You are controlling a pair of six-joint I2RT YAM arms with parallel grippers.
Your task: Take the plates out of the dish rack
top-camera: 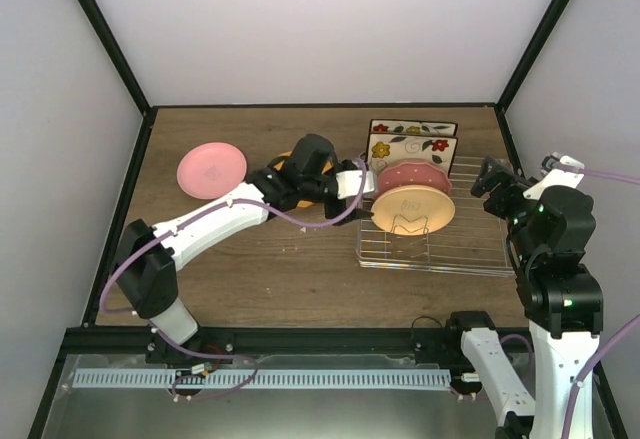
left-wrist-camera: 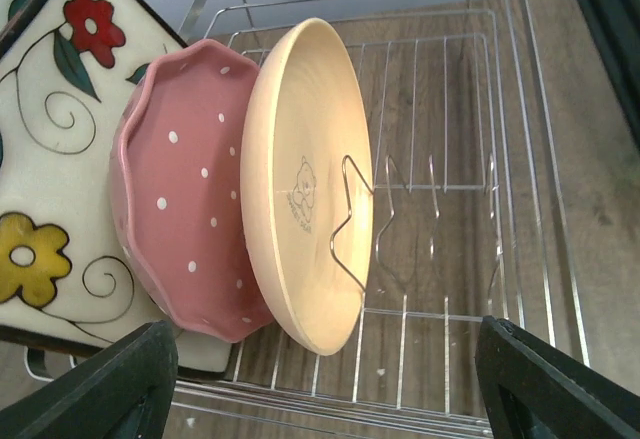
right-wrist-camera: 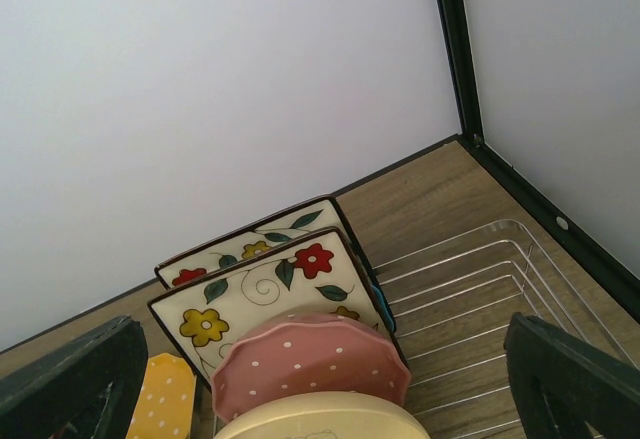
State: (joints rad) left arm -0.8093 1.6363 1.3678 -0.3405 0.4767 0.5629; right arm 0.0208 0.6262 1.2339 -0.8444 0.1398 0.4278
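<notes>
The silver wire dish rack (top-camera: 470, 244) stands right of centre. In it, upright from back to front, are two square cream flower plates (top-camera: 410, 129), a dotted dark pink plate (top-camera: 415, 174) and a yellow plate (top-camera: 412, 204). A thin teal edge (right-wrist-camera: 383, 304) shows behind the nearer square plate. My left gripper (top-camera: 352, 181) hangs at the rack's left end, open. In the left wrist view the yellow plate (left-wrist-camera: 305, 179) stands ahead of the wide-apart fingers (left-wrist-camera: 110, 389), which do not touch it. My right gripper (top-camera: 497, 181) hovers open at the rack's right end.
A plain pink plate (top-camera: 211, 169) lies flat on the table at the far left. An orange dotted plate (right-wrist-camera: 165, 399) lies beside the rack, mostly hidden under my left arm in the top view. Black frame posts and white walls enclose the table.
</notes>
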